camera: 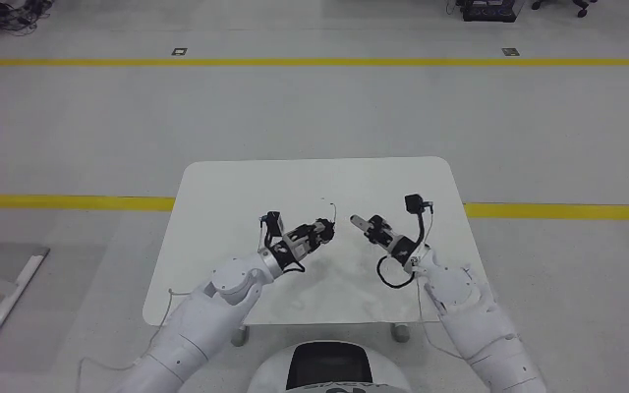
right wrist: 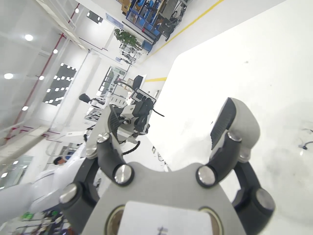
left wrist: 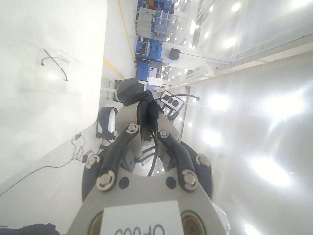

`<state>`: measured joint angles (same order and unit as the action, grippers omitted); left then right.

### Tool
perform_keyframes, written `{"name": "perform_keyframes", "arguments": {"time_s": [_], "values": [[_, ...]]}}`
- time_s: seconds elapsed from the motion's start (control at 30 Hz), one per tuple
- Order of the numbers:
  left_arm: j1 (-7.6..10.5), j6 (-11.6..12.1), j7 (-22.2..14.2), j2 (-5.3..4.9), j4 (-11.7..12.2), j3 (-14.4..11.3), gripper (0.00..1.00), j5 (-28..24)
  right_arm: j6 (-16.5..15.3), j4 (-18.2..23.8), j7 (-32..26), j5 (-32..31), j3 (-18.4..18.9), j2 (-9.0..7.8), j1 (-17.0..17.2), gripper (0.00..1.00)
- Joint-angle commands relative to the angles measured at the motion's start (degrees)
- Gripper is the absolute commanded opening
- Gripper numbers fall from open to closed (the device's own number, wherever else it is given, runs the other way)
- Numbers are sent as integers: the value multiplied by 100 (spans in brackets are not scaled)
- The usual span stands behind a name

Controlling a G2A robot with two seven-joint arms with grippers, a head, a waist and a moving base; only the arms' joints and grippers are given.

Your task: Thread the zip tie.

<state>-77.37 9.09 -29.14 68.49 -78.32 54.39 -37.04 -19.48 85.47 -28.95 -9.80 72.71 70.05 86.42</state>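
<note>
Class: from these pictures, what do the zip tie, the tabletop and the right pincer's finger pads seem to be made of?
The zip tie: thin black strap that curves, likely flexible plastic.
The tabletop: white, smooth, slight sheen; perhaps laminate.
The pads of the right pincer: black, ribbed, matt; probably rubber.

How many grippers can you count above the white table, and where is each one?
2. The left gripper is over the table's middle, shut on a zip tie; the right gripper faces it, open, close by.

The thin black zip tie (left wrist: 197, 98) is pinched in the left gripper (left wrist: 146, 105), its curved tail jutting free above the white table (camera: 393, 187).
</note>
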Motion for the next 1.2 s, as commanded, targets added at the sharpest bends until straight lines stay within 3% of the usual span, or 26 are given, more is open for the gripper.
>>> {"name": "perform_keyframes", "arguments": {"time_s": [0.0, 0.27, 0.43, 0.47, 0.73, 0.8, 0.9, 1.0, 1.17], "values": [[-10, 182, -248, -14, 101, 88, 0, -164, 0, -112, -813, 652, 218, -69, -53, 100], [41, 643, -1035, -13, 363, 162, 0, -542, 0, -1113, -3643, 2981, 636, -116, -621, 100], [167, 521, -1303, 3, 526, 64, 0, -516, 0, -2095, -4956, 3746, 485, -7, -1144, 100], [187, 517, -1337, 1, 542, 63, 0, -498, 0, -2256, -4961, 3741, 473, 7, -1226, 100], [182, 530, -1307, 3, 531, 65, 0, -507, 0, -2256, -4961, 3741, 473, 7, -1226, 100], [150, 626, -1255, 17, 451, 3, 0, -441, 298, -2287, -4907, 3968, 410, 23, -1216, 100], [151, 1008, -1493, 83, 462, -158, 0, -659, 745, -2516, -5069, 4547, 216, 56, -1358, 100], [254, 1039, -1669, 186, 541, -288, 0, -708, 1052, -2704, -5069, 5085, -96, 51, -1495, 100], [350, 1039, -1826, 413, 759, -293, 0, -641, 1387, -3053, -5069, 5660, -561, 10, -1723, 100]]}}
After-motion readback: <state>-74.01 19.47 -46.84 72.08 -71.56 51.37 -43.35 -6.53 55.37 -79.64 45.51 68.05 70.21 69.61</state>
